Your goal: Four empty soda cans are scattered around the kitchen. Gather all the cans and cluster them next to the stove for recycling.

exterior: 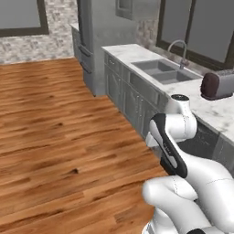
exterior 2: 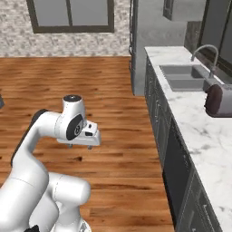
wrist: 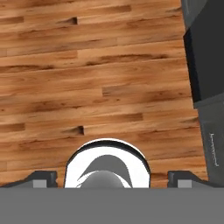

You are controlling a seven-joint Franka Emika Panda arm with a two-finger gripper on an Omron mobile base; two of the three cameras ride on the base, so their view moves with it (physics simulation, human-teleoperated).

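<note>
Wood-plank flooring (exterior: 55, 137) spreads across the kitchen, bounded by a brick-pattern wall (exterior: 27, 45) with a dark-framed window (exterior 2: 70, 16) at the far end. Along the right side runs a white marble counter (exterior 2: 199, 136) over grey panelled cabinets (exterior: 125, 98), with a steel sink (exterior: 162, 71) and its curved faucet (exterior 2: 206, 52) set into the stone. A dark red toaster (exterior: 217, 85) stands on the counter just past the sink, nearer the robot. A tall grey refrigerator (exterior: 96, 41) stands at the far end of the counter run. A dark appliance front (exterior 2: 177, 170) interrupts the cabinet line beneath the counter. The white arm is folded close over its base, and the gripper (exterior 2: 84, 146) hangs out over open floor, pointing down, well clear of the counter and cabinets. In the hand view the floor planks lie directly below, with the dark appliance front (wrist: 205, 61) and a grey cabinet panel (wrist: 212, 140) along the right edge; the two dark fingertips (wrist: 41, 178) sit far apart at the bottom corners, so the jaws stand wide with nothing between them. No soda can or stove can be made out in these views, so their position relative to the hand cannot be told.
</note>
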